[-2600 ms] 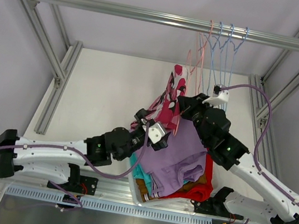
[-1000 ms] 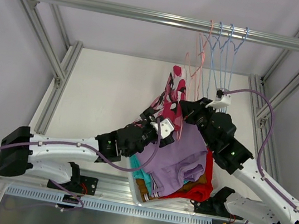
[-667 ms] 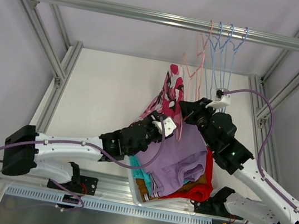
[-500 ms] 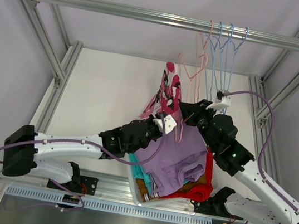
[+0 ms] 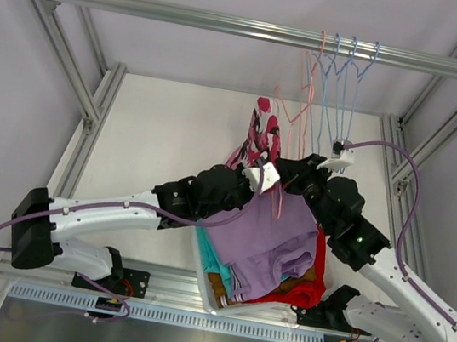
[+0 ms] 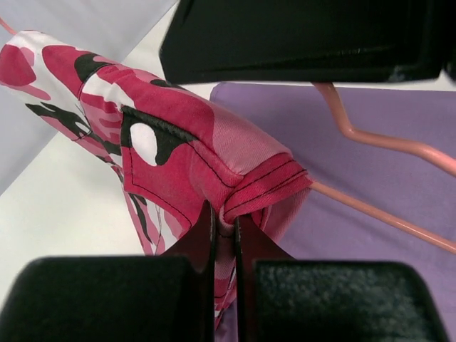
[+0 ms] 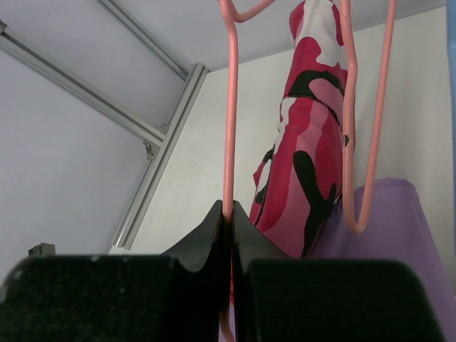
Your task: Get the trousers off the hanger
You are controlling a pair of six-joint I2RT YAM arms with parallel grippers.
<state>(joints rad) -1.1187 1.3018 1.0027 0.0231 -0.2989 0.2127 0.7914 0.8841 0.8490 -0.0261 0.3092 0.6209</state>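
Overhead, an aluminium rail (image 5: 233,24) spans the white table (image 5: 166,127); left claw (image 6: 223,221) pinches camouflage trousers (image 6: 178,135), right claw (image 7: 229,210) clamps pink hanger (image 7: 229,107).

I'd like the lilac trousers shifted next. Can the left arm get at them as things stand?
Probably not yet: its jaws are shut on the pink camouflage trousers. The lilac trousers lie uncovered right beside them, otherwise within easy reach.

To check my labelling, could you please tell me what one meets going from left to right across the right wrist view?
aluminium frame rail → pink hanger wire, pinched in the right gripper → pink camouflage trousers → lilac trousers
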